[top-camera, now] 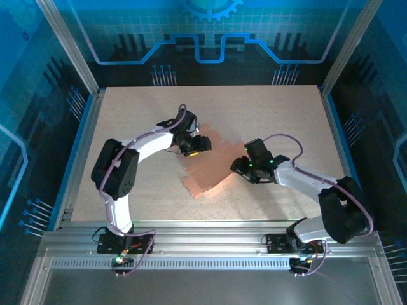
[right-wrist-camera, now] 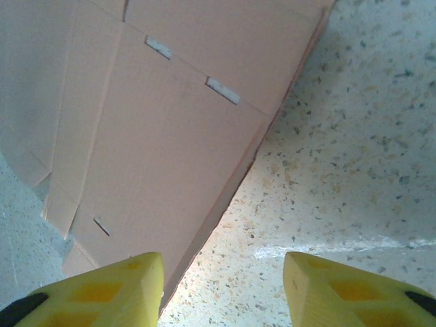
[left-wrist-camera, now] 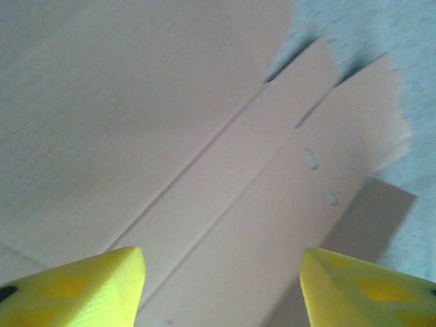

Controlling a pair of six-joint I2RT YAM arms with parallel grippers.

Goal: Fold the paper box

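On the speckled surface (top-camera: 286, 121), the paper box (top-camera: 213, 168) lies near the middle. We see the left fingers (left-wrist-camera: 82, 286) spread above its creased panels, the right fingers (right-wrist-camera: 102, 289) spread astride its edge.

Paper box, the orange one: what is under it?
The speckled table reaches the edges of the paper box and carries on beneath them. Anything lying under its middle is covered by the cardboard, so I cannot tell.

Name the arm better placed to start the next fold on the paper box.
Right, probably: the right gripper, jaws open, straddles an edge of the paper box, ready to lift it. The left gripper hovers open over middle panels.
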